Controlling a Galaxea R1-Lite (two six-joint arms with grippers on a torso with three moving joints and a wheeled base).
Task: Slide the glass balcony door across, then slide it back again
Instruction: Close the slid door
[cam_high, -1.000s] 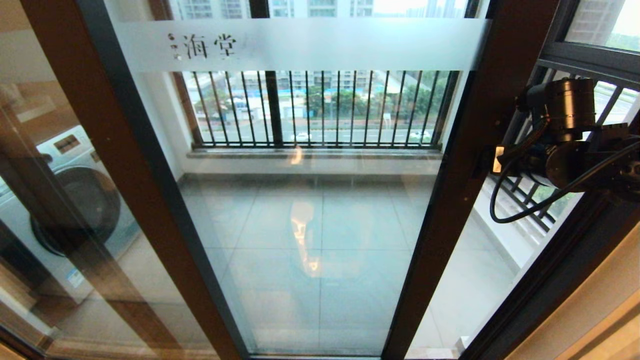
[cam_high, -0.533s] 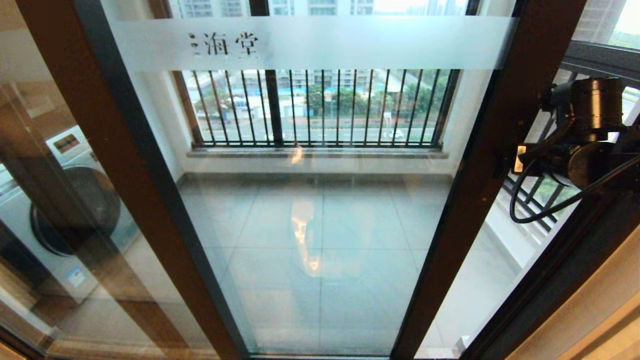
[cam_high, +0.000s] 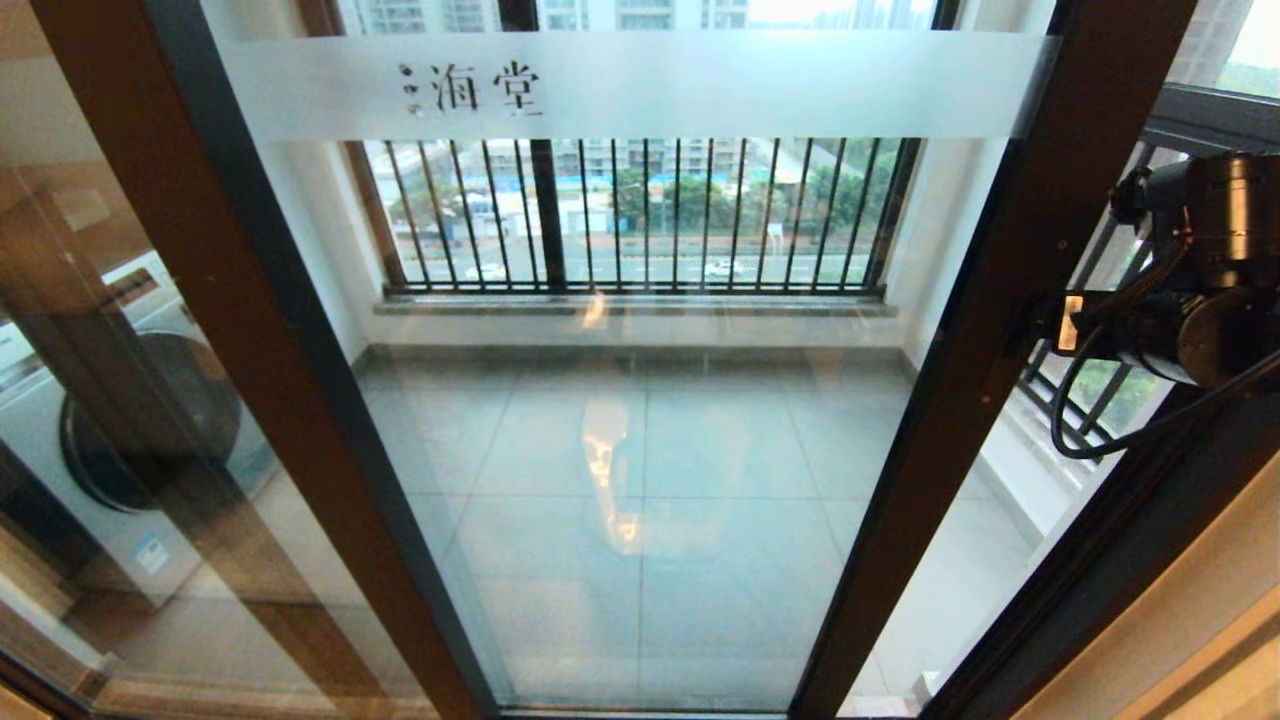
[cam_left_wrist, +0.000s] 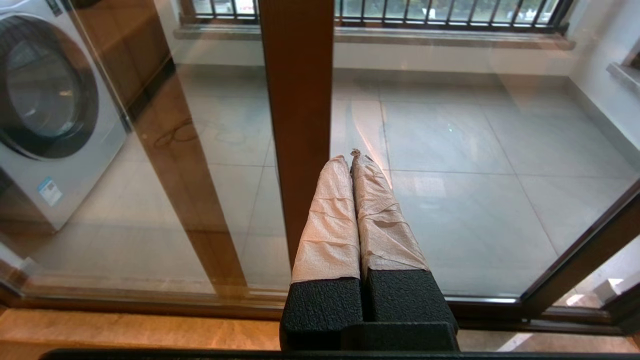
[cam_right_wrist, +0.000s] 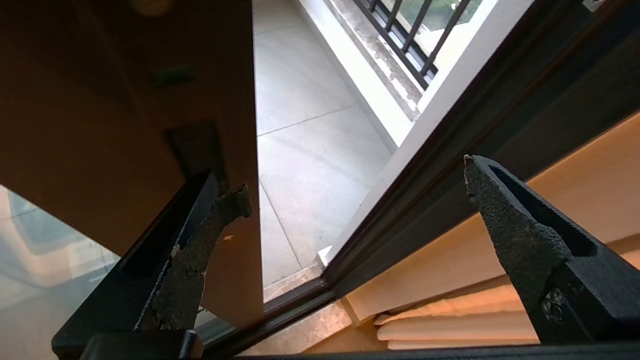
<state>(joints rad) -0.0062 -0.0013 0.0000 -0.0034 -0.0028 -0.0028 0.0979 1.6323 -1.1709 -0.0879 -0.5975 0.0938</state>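
Observation:
The glass balcony door (cam_high: 640, 450) fills the head view, with a frosted band (cam_high: 700, 85) of characters across its top and a dark brown right stile (cam_high: 1000, 300). My right gripper (cam_high: 1045, 322) is against that stile. In the right wrist view the gripper (cam_right_wrist: 353, 176) is open. One finger (cam_right_wrist: 220, 215) lies on the stile at the recessed handle slot (cam_right_wrist: 195, 145). The other finger is out in the gap. My left gripper (cam_left_wrist: 350, 157) is shut on nothing. Its taped fingertips are close to the glass, beside a brown stile (cam_left_wrist: 295, 125).
A second brown-framed panel (cam_high: 150, 400) at the left shows a white washing machine (cam_high: 160, 420) behind it. A dark door jamb (cam_high: 1130, 560) stands at the right. A narrow opening (cam_high: 990, 570) remains between it and the door. Balcony railing (cam_high: 640, 215) is beyond the glass.
The door has slid to the right, and my right arm has moved right with its stile. The opening beside the jamb has narrowed.

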